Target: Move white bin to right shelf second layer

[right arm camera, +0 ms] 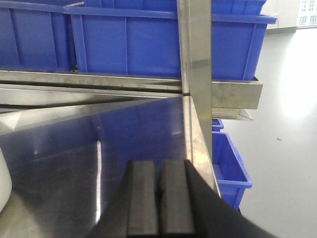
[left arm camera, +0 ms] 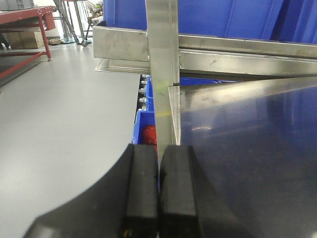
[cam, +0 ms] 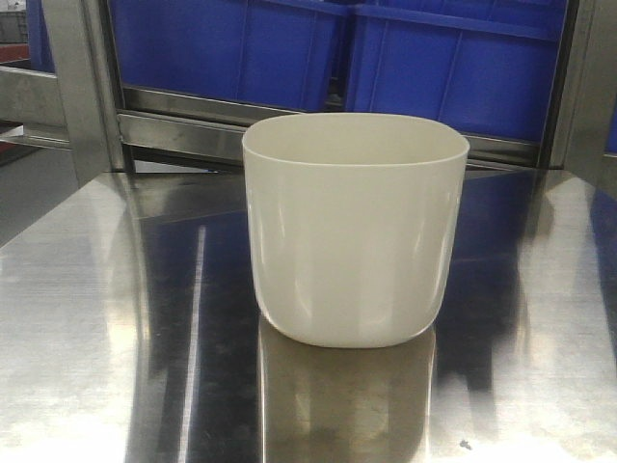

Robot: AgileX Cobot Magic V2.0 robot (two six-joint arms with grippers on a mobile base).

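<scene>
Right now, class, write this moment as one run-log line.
white bin: upright on steel tabletop, untouched | left gripper: shut, empty | right gripper: shut, empty | move: not begun

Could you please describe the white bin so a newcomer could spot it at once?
Look at the mirror-like steel tabletop in front of the blue crates. The white bin stands upright at its middle. Unlike the crates, it is glossy cream with a rounded-square rim.

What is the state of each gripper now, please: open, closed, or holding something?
Left gripper: closed, holding nothing.
Right gripper: closed, holding nothing.
</scene>
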